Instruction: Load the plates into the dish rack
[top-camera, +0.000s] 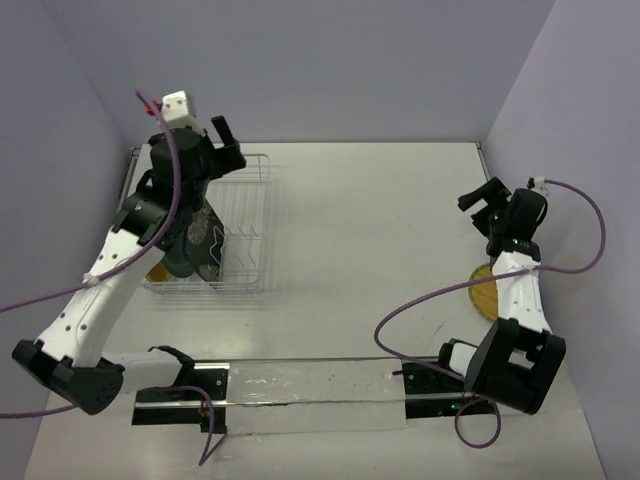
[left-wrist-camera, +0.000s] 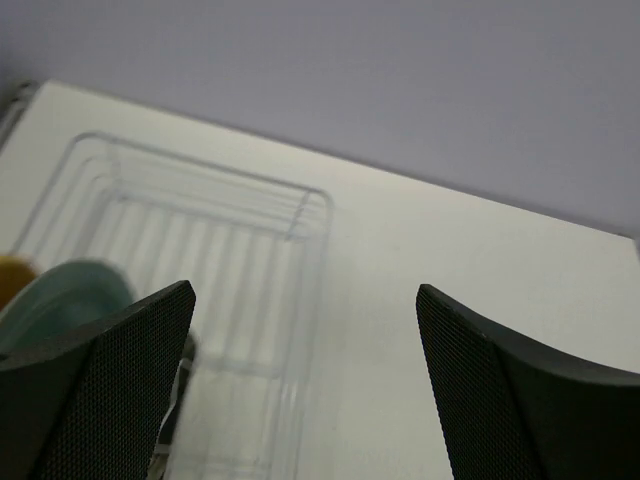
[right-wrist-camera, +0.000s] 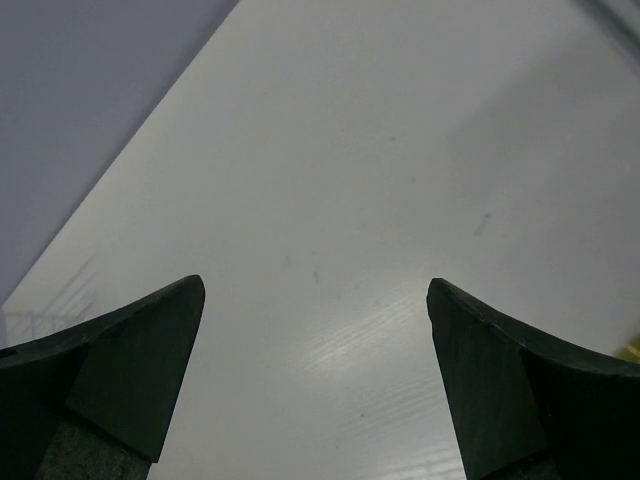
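Note:
The white wire dish rack (top-camera: 245, 215) stands at the left of the table. A teal-grey plate (top-camera: 183, 262), a black floral plate (top-camera: 210, 243) and the edge of a yellow-tan plate (top-camera: 157, 271) stand at its near end, partly hidden by my left arm. My left gripper (top-camera: 228, 140) is open and empty above the rack's far end. In the left wrist view the gripper (left-wrist-camera: 305, 290) shows the blurred rack (left-wrist-camera: 280, 215) and the teal-grey plate (left-wrist-camera: 60, 295) below. A woven tan plate (top-camera: 483, 290) lies at the right, mostly under my right arm. My right gripper (top-camera: 478, 195) is open and empty; in its wrist view (right-wrist-camera: 315, 285) it hangs over bare table.
Purple walls close the table on the left, back and right. A clear strip and black mounts (top-camera: 300, 385) lie along the near edge between the arm bases. Purple cables loop from both arms.

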